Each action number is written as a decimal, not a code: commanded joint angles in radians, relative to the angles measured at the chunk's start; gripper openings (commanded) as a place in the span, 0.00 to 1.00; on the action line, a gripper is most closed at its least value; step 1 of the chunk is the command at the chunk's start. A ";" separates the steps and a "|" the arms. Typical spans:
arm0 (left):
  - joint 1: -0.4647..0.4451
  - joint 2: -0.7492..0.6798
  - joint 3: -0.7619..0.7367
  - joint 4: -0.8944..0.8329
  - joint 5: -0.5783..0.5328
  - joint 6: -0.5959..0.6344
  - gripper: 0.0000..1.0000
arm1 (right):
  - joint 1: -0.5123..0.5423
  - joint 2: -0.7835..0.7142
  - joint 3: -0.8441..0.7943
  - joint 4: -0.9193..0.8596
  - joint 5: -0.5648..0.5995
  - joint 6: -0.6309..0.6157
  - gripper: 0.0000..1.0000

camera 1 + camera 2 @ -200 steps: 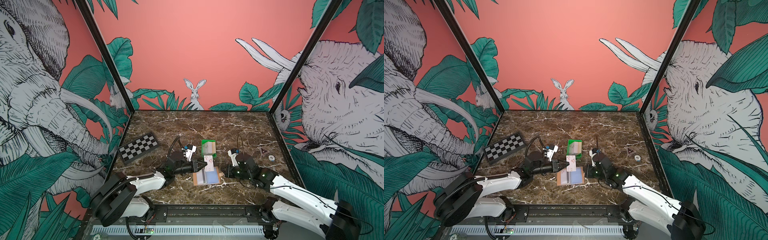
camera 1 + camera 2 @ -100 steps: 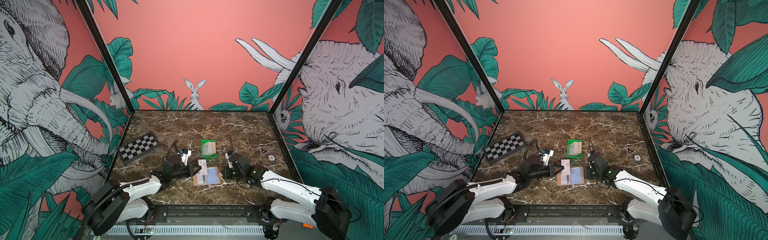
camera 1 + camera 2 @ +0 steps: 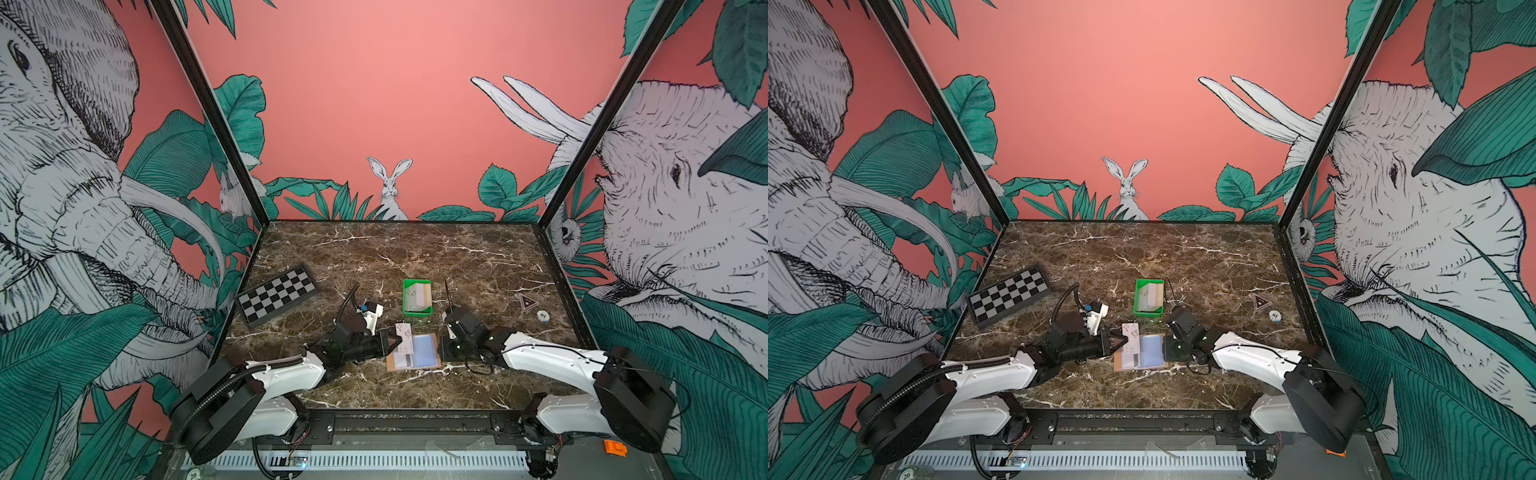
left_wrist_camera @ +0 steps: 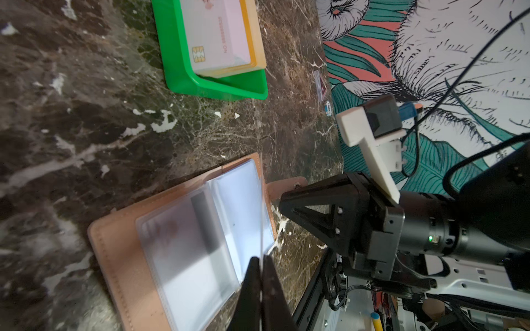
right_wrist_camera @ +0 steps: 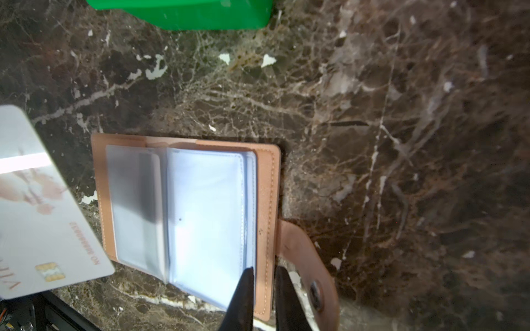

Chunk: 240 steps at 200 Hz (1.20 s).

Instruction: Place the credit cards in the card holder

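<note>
The brown marble table (image 3: 415,257) carries everything. On its left side lies a chessboard (image 3: 277,300). In the middle, on the near part, the card holder (image 3: 424,351) lies open and flat, with the clear sleeves facing up and the strap (image 5: 304,258) pointing out to the right. Just beyond it stands the green tray (image 3: 405,299), and the credit cards (image 4: 220,37) are stacked inside it.

My left gripper (image 4: 261,258) is pressed together on one card (image 3: 404,332). It holds this card by its edge, raised over the far left corner of the holder.

My right gripper (image 5: 263,272) is at the right edge of the holder, beside the strap. Its fingers stand a little apart, and I cannot tell whether they touch the cover.

On the right, well apart from the rest, lie a triangular sticker (image 3: 527,302) and a small poker chip (image 3: 542,316).
</note>
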 commanded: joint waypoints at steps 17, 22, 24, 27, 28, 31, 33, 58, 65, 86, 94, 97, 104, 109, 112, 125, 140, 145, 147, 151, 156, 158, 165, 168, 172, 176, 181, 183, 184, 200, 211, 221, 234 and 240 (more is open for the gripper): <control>-0.006 -0.010 -0.003 0.010 -0.028 0.014 0.06 | 0.008 0.004 0.005 0.025 0.011 0.017 0.17; -0.007 -0.012 -0.001 0.003 -0.031 0.017 0.06 | 0.008 0.004 0.002 0.030 0.008 0.020 0.17; -0.007 -0.013 -0.001 0.000 -0.032 0.021 0.06 | 0.008 0.005 0.000 0.034 0.007 0.021 0.17; -0.008 -0.016 0.000 -0.004 -0.035 0.023 0.06 | 0.008 0.006 -0.002 0.036 0.007 0.021 0.17; -0.008 -0.017 0.000 -0.005 -0.036 0.024 0.06 | 0.008 0.007 -0.002 0.036 0.006 0.021 0.18; -0.007 -0.019 -0.001 -0.009 -0.038 0.024 0.06 | 0.008 0.009 -0.003 0.038 0.005 0.022 0.18; -0.007 -0.021 -0.001 -0.011 -0.040 0.026 0.06 | 0.008 0.010 -0.003 0.038 0.006 0.023 0.18; -0.008 -0.031 -0.005 -0.027 -0.061 0.029 0.06 | 0.007 0.032 -0.007 0.051 -0.007 0.033 0.18; -0.007 -0.031 0.001 -0.040 -0.060 0.031 0.06 | 0.007 0.034 -0.009 0.060 -0.012 0.038 0.18; -0.012 -0.014 0.020 -0.070 -0.053 0.037 0.07 | 0.007 0.034 -0.019 0.079 -0.011 0.048 0.19; -0.014 -0.007 0.016 -0.073 -0.062 0.031 0.07 | 0.008 0.035 -0.021 0.078 -0.008 0.047 0.19; -0.015 -0.004 0.013 -0.071 -0.065 0.027 0.07 | 0.008 0.036 -0.023 0.079 -0.009 0.047 0.19; -0.017 0.003 0.006 -0.058 -0.068 0.019 0.07 | 0.008 0.038 -0.026 0.081 -0.011 0.046 0.19; -0.016 0.006 0.002 -0.053 -0.068 0.015 0.07 | 0.008 0.040 -0.028 0.085 -0.011 0.045 0.19; -0.016 0.010 0.002 -0.054 -0.068 0.014 0.07 | 0.007 0.041 -0.029 0.086 -0.012 0.045 0.19; -0.017 0.021 0.005 -0.068 -0.073 0.009 0.07 | 0.007 0.048 -0.033 0.093 -0.016 0.043 0.19; -0.020 0.038 0.006 -0.068 -0.076 0.001 0.07 | 0.008 0.061 -0.035 0.110 -0.024 0.043 0.19; -0.021 0.043 0.006 -0.066 -0.076 -0.001 0.07 | 0.008 0.065 -0.037 0.117 -0.028 0.045 0.19; -0.020 0.045 0.006 -0.066 -0.076 -0.001 0.07 | 0.008 0.068 -0.038 0.120 -0.028 0.045 0.19; -0.020 0.049 0.007 -0.063 -0.074 -0.001 0.07 | 0.008 0.071 -0.040 0.123 -0.029 0.046 0.19; -0.020 0.052 0.006 -0.058 -0.074 -0.004 0.07 | 0.008 0.075 -0.040 0.126 -0.031 0.046 0.19; -0.021 0.053 0.006 -0.055 -0.074 -0.006 0.07 | 0.008 0.076 -0.040 0.128 -0.031 0.048 0.19; -0.021 0.058 0.005 -0.042 -0.073 -0.010 0.07 | 0.008 0.077 -0.044 0.136 -0.034 0.051 0.19; -0.022 0.058 0.005 -0.038 -0.072 -0.012 0.07 | 0.008 0.077 -0.045 0.138 -0.034 0.051 0.19; -0.022 0.060 0.006 -0.033 -0.070 -0.013 0.07 | 0.008 0.076 -0.045 0.139 -0.034 0.053 0.19; -0.022 0.062 0.008 -0.032 -0.069 -0.016 0.07 | 0.008 0.075 -0.046 0.139 -0.031 0.052 0.19; -0.022 0.065 0.011 -0.034 -0.067 -0.017 0.07 | 0.008 0.070 -0.048 0.137 -0.025 0.051 0.20; -0.022 0.066 0.013 -0.033 -0.066 -0.018 0.07 | 0.008 0.069 -0.049 0.136 -0.023 0.051 0.20; -0.022 0.068 0.014 -0.034 -0.065 -0.018 0.07 | 0.008 0.069 -0.048 0.136 -0.022 0.050 0.20; -0.023 0.083 0.021 -0.023 -0.059 -0.031 0.07 | 0.009 0.064 -0.039 0.086 0.007 0.037 0.20; -0.024 0.090 0.019 0.009 -0.051 -0.051 0.07 | 0.008 0.060 -0.048 0.086 0.007 0.038 0.19; -0.026 0.084 0.015 0.011 -0.056 -0.062 0.08 | 0.007 0.062 -0.052 0.091 0.001 0.037 0.19; -0.028 0.070 0.011 0.000 -0.068 -0.057 0.08 | 0.008 0.070 -0.053 0.093 -0.009 0.033 0.19; -0.029 0.065 0.008 -0.008 -0.075 -0.057 0.08 | 0.008 0.073 -0.053 0.090 -0.010 0.030 0.19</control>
